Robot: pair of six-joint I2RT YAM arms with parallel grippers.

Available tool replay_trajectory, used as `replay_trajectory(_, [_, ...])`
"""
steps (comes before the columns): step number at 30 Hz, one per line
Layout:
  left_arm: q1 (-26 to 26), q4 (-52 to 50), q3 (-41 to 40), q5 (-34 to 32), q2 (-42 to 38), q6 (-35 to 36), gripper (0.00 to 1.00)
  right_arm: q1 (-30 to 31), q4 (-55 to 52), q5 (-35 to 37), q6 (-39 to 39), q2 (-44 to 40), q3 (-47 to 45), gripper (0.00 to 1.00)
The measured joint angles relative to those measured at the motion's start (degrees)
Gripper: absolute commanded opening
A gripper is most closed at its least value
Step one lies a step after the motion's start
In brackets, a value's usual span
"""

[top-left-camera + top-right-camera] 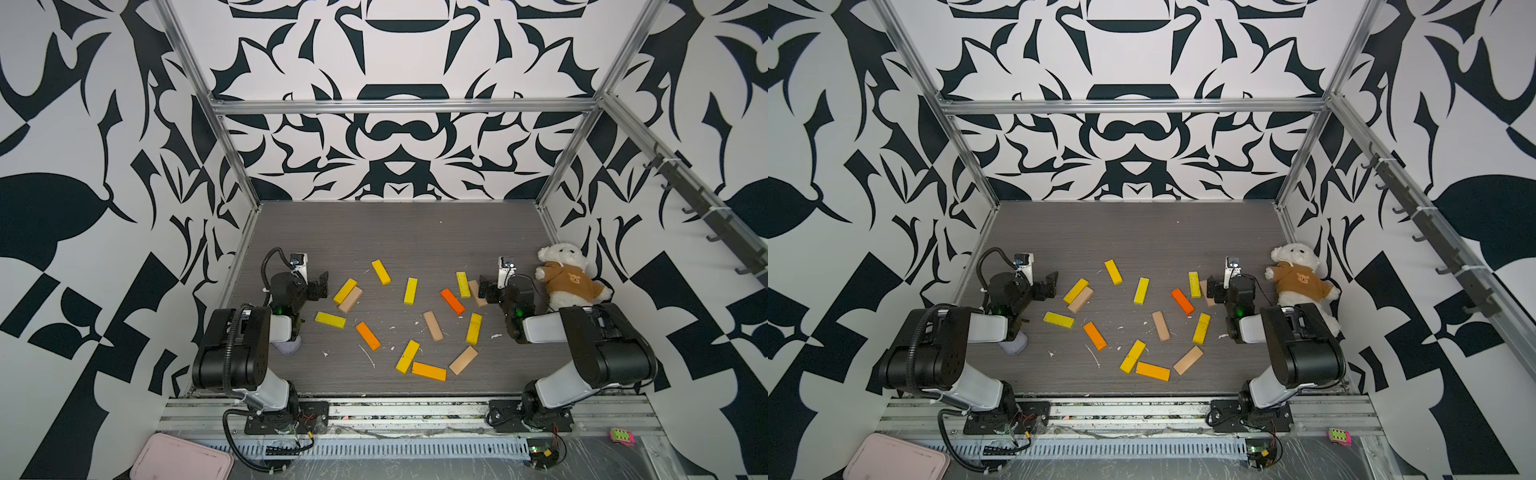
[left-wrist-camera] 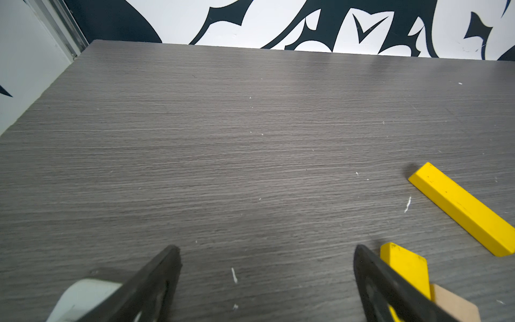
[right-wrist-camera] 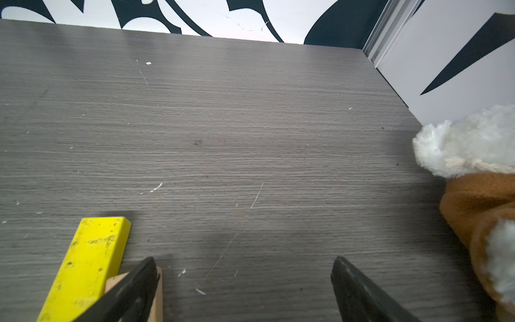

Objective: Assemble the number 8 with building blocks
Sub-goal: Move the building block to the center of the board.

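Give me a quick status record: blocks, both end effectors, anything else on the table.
building blocks: fourteen, scattered flat on the table; no 8 formed yet
colours: yellow, orange, red-orange, tan
left end effector: open, empty, close beside a yellow block
right end effector: open, empty, one finger in front of a tan block
teddy bear: white, brown shirt, lying by the right-hand wall, apart from the blocks

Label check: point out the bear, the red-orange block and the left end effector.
bear [image 1: 571,286]: a top view, shirt front.
red-orange block [image 1: 452,301]: a top view, top face.
left end effector [image 2: 266,252]: left wrist view, between fingertips.
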Motion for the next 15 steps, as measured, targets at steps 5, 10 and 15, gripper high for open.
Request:
replay_trajectory(5, [0.00,0.66,-0.07,-0.26,-0.04,-0.07,0.99,0.00,-0.90,0.37,0.15,-0.39,0.15,1.00])
replay_trajectory(10, [-0.48,-0.57,-0.85,-2.03,-4.68,-0.15,0.99,1.64,-8.57,2.38,-0.35,-6.29,2.45,1.00])
replay_trajectory(15, [-2.60,-10.91,1.25,-5.27,-17.62,-0.83,0.99,7.37,-20.04,6.49,-0.55,-13.79,9.70,1.00])
